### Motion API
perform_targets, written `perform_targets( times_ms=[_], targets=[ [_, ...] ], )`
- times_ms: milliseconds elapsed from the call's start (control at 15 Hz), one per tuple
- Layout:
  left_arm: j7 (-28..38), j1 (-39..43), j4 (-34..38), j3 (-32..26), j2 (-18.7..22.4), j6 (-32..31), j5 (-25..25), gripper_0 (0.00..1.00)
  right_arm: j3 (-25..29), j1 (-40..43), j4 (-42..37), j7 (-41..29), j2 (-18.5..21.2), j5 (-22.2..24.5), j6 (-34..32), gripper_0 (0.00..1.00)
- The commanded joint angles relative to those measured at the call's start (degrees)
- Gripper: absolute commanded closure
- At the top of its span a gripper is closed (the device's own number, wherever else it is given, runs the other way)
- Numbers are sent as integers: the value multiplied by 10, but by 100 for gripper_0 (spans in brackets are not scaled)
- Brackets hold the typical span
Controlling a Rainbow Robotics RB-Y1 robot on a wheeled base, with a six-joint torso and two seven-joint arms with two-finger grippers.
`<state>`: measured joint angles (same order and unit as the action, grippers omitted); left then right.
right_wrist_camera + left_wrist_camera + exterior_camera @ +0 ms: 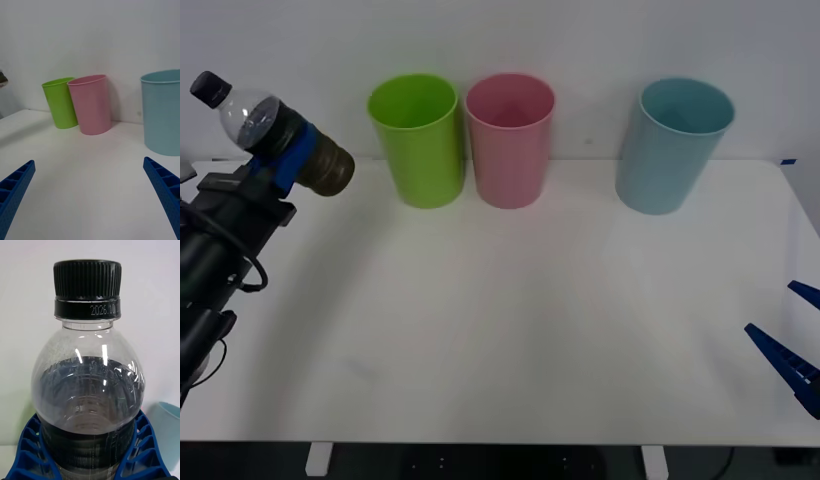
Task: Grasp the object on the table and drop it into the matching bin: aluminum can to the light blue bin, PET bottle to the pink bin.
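- Front view: one PET bottle (275,135) held in the air at far left, above the left end of the table (510,330) and well clear of its surface.
- Long axis tilted, nearer upright than flat: black cap up and toward the far left edge, dark base down and toward the green bin (418,140).
- Left gripper (288,152) clamped across the bottle's middle, blue fingers on either side, clear shoulder and cap sticking out on one side, dark base on the other.
- Left wrist view: bottle (88,390) seated between the ribbed blue fingers (28,450), cap pointing up, clear shoulder above a dark body, part of the light blue bin (168,435) behind.
- Three bins counted, standing upright in a row along the table's far edge: green, then pink bin (510,140) just beside it, then light blue bin (672,145) well apart toward the right.
- Bottle left of the green bin, nearest to that one and farthest from the light blue one.
- Right gripper (792,345) well above the table's right edge, fingers spread wide with nothing between them.
- Right wrist view: the two blue fingers (165,187) far apart, facing the green bin (60,102), pink bin (90,104) and light blue bin (162,111).
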<state>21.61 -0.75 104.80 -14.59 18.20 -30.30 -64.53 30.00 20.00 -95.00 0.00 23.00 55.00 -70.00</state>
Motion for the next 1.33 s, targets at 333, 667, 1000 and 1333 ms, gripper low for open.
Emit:
perform_targets(
  times_ms=[333, 667, 1000, 1333],
  targets=[
    [9, -88, -25, 64, -16, 54, -60, 100, 0, 0, 0, 0, 0, 0, 0, 0],
    [0, -207, -128, 88, -58, 63, -108, 100, 0, 0, 0, 0, 0, 0, 0, 0],
    [-8, -312, -240, 84, -110, 70, -184, 100, 0, 0, 0, 0, 0, 0, 0, 0],
    [-20, -410, -357, 62, -143, 82, -251, 100, 0, 0, 0, 0, 0, 0, 0, 0]
  ],
)
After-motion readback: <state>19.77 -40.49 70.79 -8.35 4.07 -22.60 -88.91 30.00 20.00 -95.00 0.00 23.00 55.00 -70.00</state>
